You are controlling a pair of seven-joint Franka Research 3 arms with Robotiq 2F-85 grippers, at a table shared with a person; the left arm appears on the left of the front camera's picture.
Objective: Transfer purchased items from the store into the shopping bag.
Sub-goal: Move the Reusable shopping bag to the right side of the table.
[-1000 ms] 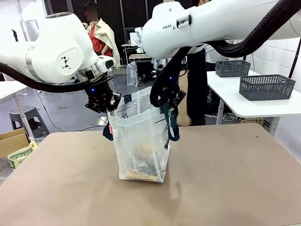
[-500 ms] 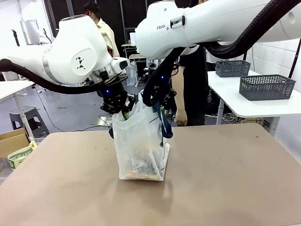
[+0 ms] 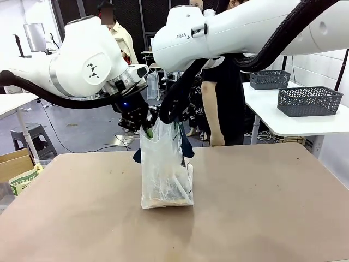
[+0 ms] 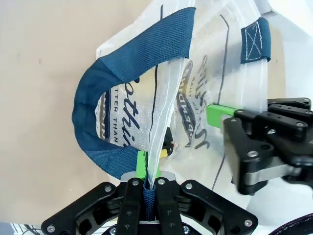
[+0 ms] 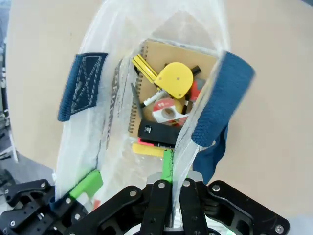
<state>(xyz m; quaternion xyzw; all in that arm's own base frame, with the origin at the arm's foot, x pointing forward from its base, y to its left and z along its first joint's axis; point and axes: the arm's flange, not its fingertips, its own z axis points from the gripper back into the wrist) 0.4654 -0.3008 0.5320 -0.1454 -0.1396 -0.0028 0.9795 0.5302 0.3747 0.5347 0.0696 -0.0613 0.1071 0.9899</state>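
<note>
As our left gripper and right gripper each clamp shut on opposite rims of the shopping bag, it stands upright just beneath both, purchased items deep below them.

We see our right gripper clamped on the shopping bag, which holds a notebook, a yellow tape measure and a tape roll.

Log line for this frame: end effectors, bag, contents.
left end effector: shut on shopping bag rim | right end effector: shut on opposite rim | shopping bag: upright on table | inside: notebook, yellow tape measure
</note>
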